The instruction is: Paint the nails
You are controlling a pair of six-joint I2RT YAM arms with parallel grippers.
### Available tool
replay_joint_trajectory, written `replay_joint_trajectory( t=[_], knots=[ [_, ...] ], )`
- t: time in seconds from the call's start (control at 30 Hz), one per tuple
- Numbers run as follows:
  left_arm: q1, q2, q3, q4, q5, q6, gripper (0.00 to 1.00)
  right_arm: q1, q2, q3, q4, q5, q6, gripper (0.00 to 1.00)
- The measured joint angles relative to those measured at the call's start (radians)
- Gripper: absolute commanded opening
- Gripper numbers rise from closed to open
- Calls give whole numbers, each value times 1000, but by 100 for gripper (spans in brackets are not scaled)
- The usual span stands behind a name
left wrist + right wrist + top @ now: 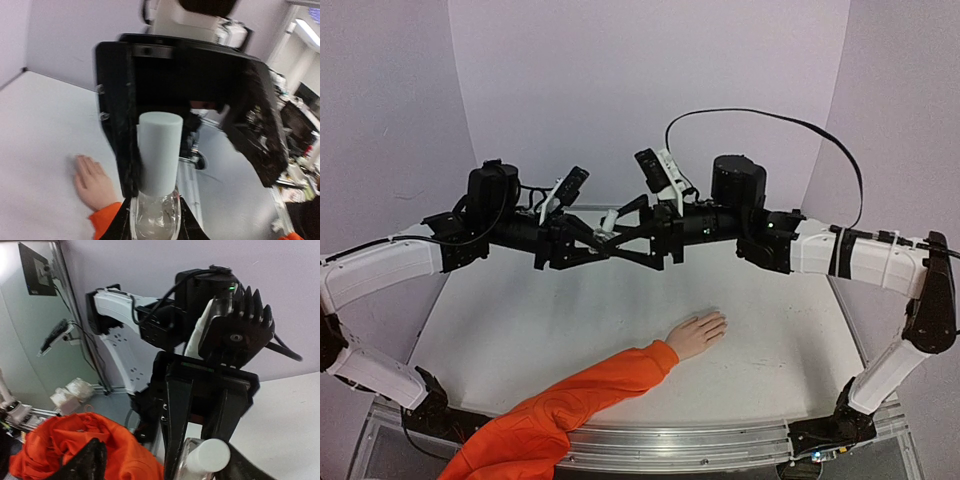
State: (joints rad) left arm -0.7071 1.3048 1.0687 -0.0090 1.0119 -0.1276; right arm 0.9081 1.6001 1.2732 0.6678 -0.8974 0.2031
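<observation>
Above the table (520, 310), left of centre, the left gripper (155, 227) is raised well clear of the surface. Its fingers are pressed onto the clear glass body of the bottle (156, 215) and pinch it, with the white cap (160, 150) pointing toward the opposite arm. The cap is on the bottle; no brush is visible.

Directly to the right, the right gripper (167, 465) meets the bottle head-on. Its fingers are spread and stand on either side of the cap. In the right wrist view a clear gap shows between the cap and at least one finger, so the cap is straddled, not clamped.

Near and right of the two grippers, the hand (698, 333) lies flat on the table, with its fingers pointing far and right. The orange sleeve (600, 390) trails from it toward the near-left edge. The nails (720, 322) are at the fingertips, well below the bottle and untouched by either gripper. They are too small to show any coating; none is apparent.

Progress assessment: the task appears to be at the bottle-opening step.
- Done: bottle lifted and presented to the second arm.
- Left: grip the cap, unscrew it, draw out the brush, carry it down to the hand, and coat each nail in turn.
</observation>
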Motion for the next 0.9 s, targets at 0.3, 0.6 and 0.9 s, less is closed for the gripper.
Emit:
replay_joint_trajectory(
  t=[0.3,0.6,0.9],
  knots=[
    [-55,-83,-92,18,-752,80,0,-14,-60,-40,-184,455,80,94],
    [-130,-88,-97,18,-970,155,0,3,44,180,-235,601,282,64],
    [-132,-88,-97,18,-985,156,0,19,143,254,-258,626,350,47]
  ],
)
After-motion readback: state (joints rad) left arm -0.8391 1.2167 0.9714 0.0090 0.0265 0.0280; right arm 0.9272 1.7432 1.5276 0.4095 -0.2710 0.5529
